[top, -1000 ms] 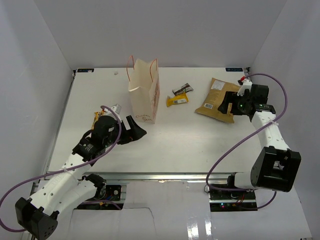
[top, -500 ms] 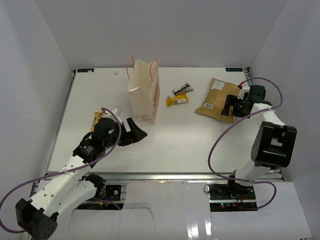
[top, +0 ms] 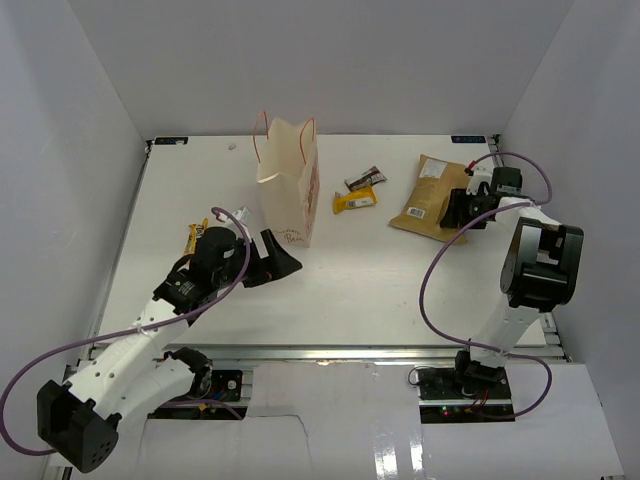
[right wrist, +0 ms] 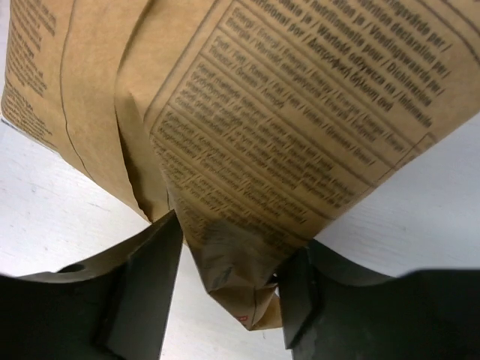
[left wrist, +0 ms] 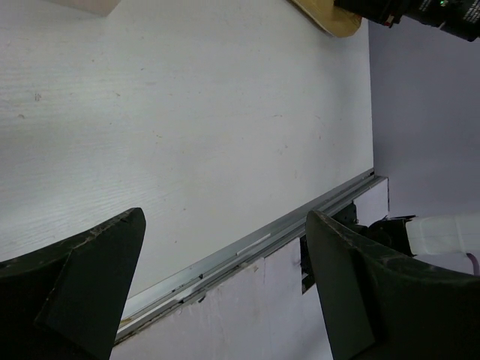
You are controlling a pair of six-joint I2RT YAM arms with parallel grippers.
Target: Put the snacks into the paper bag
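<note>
the paper bag [top: 291,190] stands upright toward the back of the table [top: 400,280], left of centre, cord handles up. from here i can't see inside it. to its right lie the yellow wrapper [top: 357,201] and, just behind that, the dark bar [top: 365,179], close together but too small to tell if they touch.

further right the chip bag [top: 428,201] lies flat on the table. the right gripper [top: 462,208] sits at its right edge and covers part of it. in the wrist view the right gripper [right wrist: 236,240] has the bag's crumpled corner filling the gap, and its fingers [right wrist: 146,292] are pinching that corner from both sides. the print on the bag is too fine to read and the rest of it runs out of the picture.

the left gripper [top: 278,262] is well above the table just in front of the paper bag, spread wide. its own camera shows nothing but bare table between the left gripper [left wrist: 225,225] tips, with a sliver of the chip bag [left wrist: 330,19] cut off at the top edge.

behind the left arm [top: 150,320] a small packet [top: 194,236] with yellow on it peeks out, mostly covered.
</note>
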